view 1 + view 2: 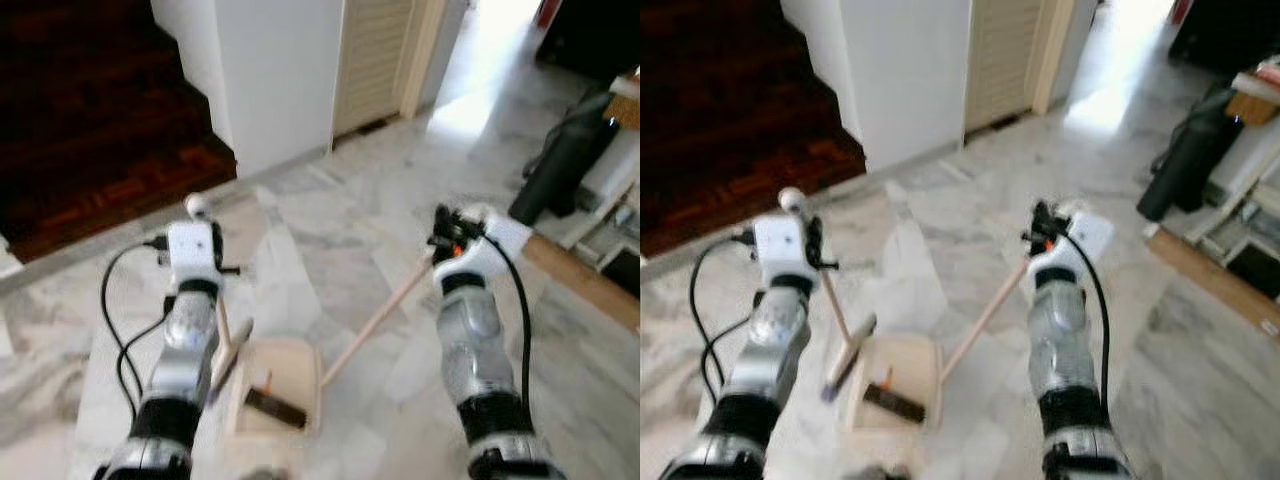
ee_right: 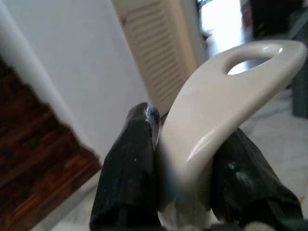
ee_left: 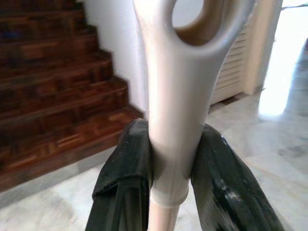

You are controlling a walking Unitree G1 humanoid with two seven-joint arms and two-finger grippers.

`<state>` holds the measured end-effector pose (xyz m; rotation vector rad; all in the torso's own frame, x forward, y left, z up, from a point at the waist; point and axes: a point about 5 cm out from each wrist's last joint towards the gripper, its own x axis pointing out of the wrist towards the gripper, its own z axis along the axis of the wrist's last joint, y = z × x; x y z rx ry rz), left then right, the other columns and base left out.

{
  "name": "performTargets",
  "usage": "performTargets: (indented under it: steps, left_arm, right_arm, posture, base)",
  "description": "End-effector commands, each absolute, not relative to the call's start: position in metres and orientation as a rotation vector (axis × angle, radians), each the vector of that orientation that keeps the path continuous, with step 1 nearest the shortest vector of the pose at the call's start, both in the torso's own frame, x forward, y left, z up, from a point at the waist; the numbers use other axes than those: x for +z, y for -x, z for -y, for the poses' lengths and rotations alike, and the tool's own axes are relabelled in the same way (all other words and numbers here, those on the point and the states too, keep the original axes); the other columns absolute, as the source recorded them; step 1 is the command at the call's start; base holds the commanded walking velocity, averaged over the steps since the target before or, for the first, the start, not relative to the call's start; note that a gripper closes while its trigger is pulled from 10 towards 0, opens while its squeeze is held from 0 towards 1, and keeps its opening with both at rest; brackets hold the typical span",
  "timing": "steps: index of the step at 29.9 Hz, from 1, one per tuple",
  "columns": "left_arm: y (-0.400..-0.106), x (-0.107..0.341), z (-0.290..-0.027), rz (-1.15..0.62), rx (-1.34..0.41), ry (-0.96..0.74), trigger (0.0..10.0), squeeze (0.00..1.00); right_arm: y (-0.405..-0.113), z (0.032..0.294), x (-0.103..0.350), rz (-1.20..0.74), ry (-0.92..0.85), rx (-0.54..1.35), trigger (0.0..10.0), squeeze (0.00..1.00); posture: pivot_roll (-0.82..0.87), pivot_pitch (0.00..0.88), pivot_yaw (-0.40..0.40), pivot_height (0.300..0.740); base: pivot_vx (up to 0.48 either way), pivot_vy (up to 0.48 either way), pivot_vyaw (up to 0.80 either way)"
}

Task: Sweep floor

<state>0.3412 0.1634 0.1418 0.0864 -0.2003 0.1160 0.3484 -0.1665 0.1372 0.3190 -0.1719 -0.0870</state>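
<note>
Marble floor (image 1: 330, 250) carries a dustpan (image 1: 285, 385); left gripper (image 3: 168, 168) clamps the broom handle (image 3: 175, 120), right gripper (image 2: 187, 163) clamps the dustpan handle (image 2: 216, 110).

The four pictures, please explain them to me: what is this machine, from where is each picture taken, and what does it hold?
This is a humanoid robot with two silver arms, each ending in a gripper with two black fingers. The two wide pictures come from a camera on its head, looking down at a marble floor, with dark wooden stairs to its left and a louvred door ahead.

The left gripper holds the handle of a small broom. The right gripper holds the long handle of a beige dustpan, which stands on the floor between the arms; a dark object lies in the pan.

The two close pictures come from cameras on the wrists. Each shows that gripper's black fingers clamped around a pale handle end with a hanging hole.
</note>
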Motion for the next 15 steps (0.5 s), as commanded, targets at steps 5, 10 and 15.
performTargets:
  steps: [5, 10, 15]
  left_arm:
    - [-0.3421, 0.1534, -0.1626, 0.25, 0.111, -0.074, 10.0, 0.0]
    - [-0.3424, 0.1537, -0.162, 0.25, 0.109, -0.075, 10.0, 0.0]
    - [-0.3427, 0.1537, -0.1619, 0.248, 0.106, -0.073, 10.0, 0.0]
  right_arm:
    - [-0.3505, 0.1634, 0.1502, 0.221, -0.341, -0.075, 10.0, 0.0]
    - [-0.3502, 0.1638, 0.1502, 0.221, -0.35, -0.077, 10.0, 0.0]
    - [-0.3501, 0.1638, 0.1504, 0.222, -0.35, -0.077, 10.0, 0.0]
  posture:
    - [0.02, 0.031, -0.059, 0.74]
    - [0.01, 0.027, -0.057, 0.74]
    - [0.01, 0.024, -0.057, 0.74]
  base:
    - [0.0, 0.317, 0.0]
    - [0.0, 0.316, 0.0]
    - [0.0, 0.316, 0.0]
